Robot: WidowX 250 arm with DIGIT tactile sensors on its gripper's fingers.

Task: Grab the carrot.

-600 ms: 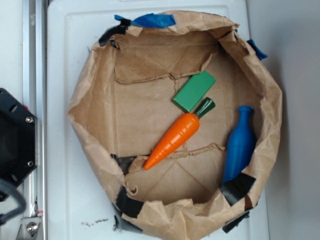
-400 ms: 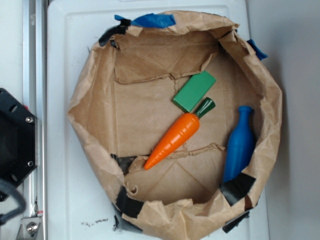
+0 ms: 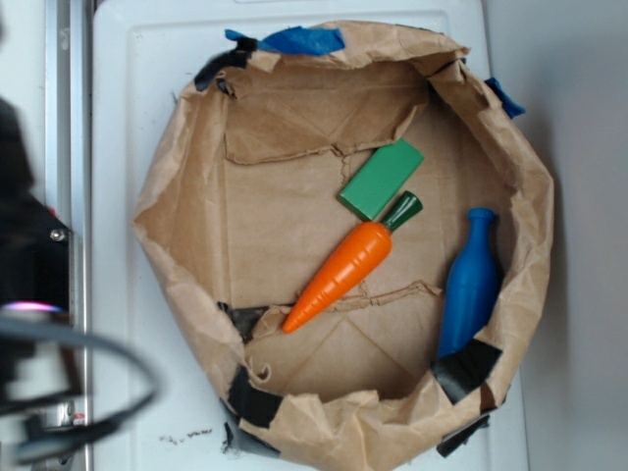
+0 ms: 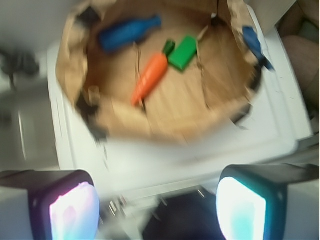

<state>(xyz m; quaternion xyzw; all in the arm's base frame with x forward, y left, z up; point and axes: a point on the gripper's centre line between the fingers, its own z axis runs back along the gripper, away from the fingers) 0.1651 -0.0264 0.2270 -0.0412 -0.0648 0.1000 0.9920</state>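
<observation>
Exterior view takes in a brown paper bag (image 3: 186,245) folded down into a shallow round nest on a white tray (image 3: 128,128), and the nest serves as the landmark for everything else. Inside it, slightly toward the side where the blue bottle (image 3: 471,285) leans against the paper wall, lies the carrot (image 3: 343,270), flat on the paper floor and set on a diagonal, its dark green stem pointing at the green block (image 3: 381,179) and its orange tip aimed away from the nest's middle. The stem sits just beside a corner of the block, and I cannot tell whether they touch; the bottle stands apart from the carrot. At the frame's edge, outside the nest and off the tray, a dark blurred mass of the arm (image 3: 29,285) shows with no fingers discernible. Wrist view, smeared by motion, places the gripper (image 4: 157,207) outside the nest's rim, beside the tray, with the carrot (image 4: 150,77) well away from it across the near paper wall. Its two fingers (image 4: 70,210) appear at the lower corners, spread wide with nothing between them, so the pincer is gaping and empty.
</observation>
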